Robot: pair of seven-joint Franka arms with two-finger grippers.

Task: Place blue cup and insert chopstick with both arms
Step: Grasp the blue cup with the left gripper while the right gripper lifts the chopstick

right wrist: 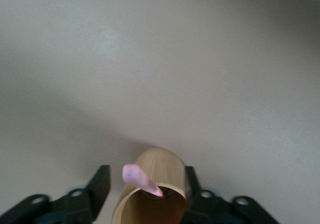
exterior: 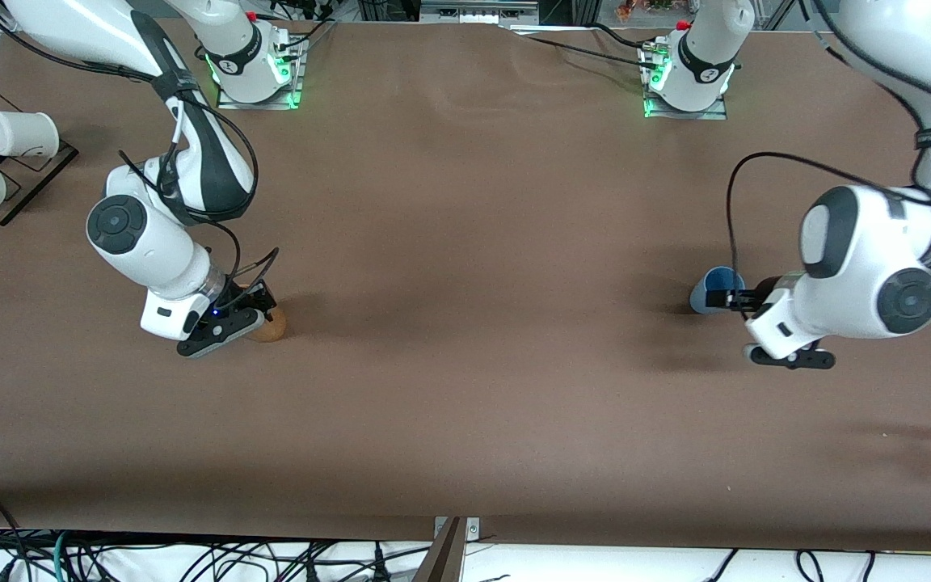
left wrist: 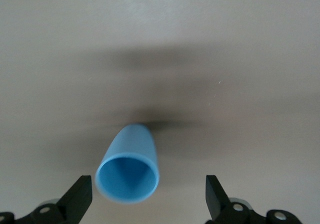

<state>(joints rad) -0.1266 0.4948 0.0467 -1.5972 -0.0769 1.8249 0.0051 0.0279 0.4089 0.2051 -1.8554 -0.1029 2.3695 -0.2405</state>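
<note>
Left claw (left wrist: 149, 196): spread wide, grasping nothing; it hovers well above the blue cup, a finger off to each side with a gap between each and the cup wall, which reads as lining up for a sideways pinch.
Blue cup (exterior: 716, 289): upright on the bench (exterior: 465, 339) at the left arm's end, at about 3 o'clock from bench centre; mouth up so a stick can drop in.
Right claw (right wrist: 145, 191): closing, fingers flanking the orange-brown cup (exterior: 270, 323) and not gripping the stick; whether they touch the cup wall I cannot tell.
Chopstick (right wrist: 141, 180): pink, leaning tilted out of the orange-brown cup's mouth, at about 9 o'clock from bench centre, toward the right arm's end; its standing end offers a free tip to pinch.
Stage, as I judge: both pickups pending; cup and stick lie well apart.
Risk: a wide, off-centre close may tip the light cup.
</note>
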